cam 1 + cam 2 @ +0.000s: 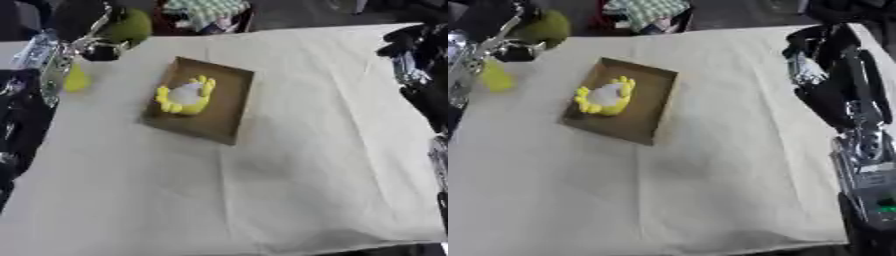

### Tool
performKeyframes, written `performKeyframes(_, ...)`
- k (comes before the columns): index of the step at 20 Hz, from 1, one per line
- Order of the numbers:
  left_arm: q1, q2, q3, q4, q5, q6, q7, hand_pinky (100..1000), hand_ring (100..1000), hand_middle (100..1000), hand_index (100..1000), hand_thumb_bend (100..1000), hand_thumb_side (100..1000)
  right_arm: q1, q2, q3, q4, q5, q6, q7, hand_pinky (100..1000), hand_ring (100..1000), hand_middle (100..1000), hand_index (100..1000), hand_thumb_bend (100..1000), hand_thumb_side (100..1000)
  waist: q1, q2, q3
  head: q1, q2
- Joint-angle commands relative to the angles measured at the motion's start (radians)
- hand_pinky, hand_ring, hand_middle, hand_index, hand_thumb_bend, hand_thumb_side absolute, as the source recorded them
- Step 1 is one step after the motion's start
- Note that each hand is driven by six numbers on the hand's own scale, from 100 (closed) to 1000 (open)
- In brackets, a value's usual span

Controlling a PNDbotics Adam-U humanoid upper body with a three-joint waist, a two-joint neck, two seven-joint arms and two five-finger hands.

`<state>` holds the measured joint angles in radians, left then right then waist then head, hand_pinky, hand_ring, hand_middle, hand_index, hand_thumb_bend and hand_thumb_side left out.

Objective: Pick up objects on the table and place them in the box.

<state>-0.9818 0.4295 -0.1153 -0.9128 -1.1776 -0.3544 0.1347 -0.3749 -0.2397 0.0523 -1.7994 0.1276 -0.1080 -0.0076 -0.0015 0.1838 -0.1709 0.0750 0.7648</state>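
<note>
A shallow brown cardboard box (223,107) lies on the cream tablecloth, left of centre. Inside it sits a yellow object with a white middle (185,96). My left hand (98,50) is at the table's far left corner, holding a round green object (129,26). A small yellow object (77,80) lies on the cloth under my left arm, left of the box. My right hand (815,55) hangs over the table's right edge, well away from the box, with nothing visible in it.
The cream cloth (289,175) covers the whole table, with wide bare cloth in front of and to the right of the box. A checked green and white thing (206,10) lies beyond the far edge. My right forearm (868,165) runs along the right edge.
</note>
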Motion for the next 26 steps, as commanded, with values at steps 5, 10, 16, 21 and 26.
performKeyframes(5, -0.052, -0.091, -0.014, 0.04, -0.074, -0.048, -0.006, 516, 411, 405, 581, 129, 100, -0.029, 0.001, 0.009, -0.012, -0.015, -0.002, 0.014, 728, 621, 626, 904, 100, 482, -0.005, 0.002, -0.032, 0.027, -0.007)
performKeyframes(10, -0.04, -0.129, -0.024, 0.071, -0.134, -0.069, -0.001, 583, 499, 511, 688, 175, 100, -0.031, 0.005, 0.01, -0.012, -0.018, -0.002, 0.016, 729, 621, 625, 904, 100, 482, -0.006, 0.005, -0.042, 0.032, -0.01)
performKeyframes(16, -0.027, -0.125, -0.023, 0.086, -0.156, -0.084, -0.012, 657, 612, 689, 854, 393, 354, -0.03, 0.006, 0.009, -0.013, -0.018, -0.003, 0.018, 729, 621, 624, 903, 100, 484, -0.003, 0.004, -0.039, 0.029, -0.016)
performKeyframes(21, -0.025, -0.086, -0.014, 0.061, -0.139, -0.093, -0.036, 694, 675, 776, 904, 589, 659, -0.026, 0.002, 0.006, -0.013, -0.016, -0.002, 0.016, 729, 621, 623, 903, 100, 483, 0.0, 0.003, -0.033, 0.021, -0.016)
performKeyframes(26, -0.021, -0.031, -0.007, -0.007, -0.056, -0.095, -0.05, 695, 667, 760, 884, 568, 659, -0.023, -0.002, 0.002, -0.011, -0.014, -0.002, 0.014, 730, 621, 623, 903, 100, 482, 0.002, 0.001, -0.022, 0.012, -0.015)
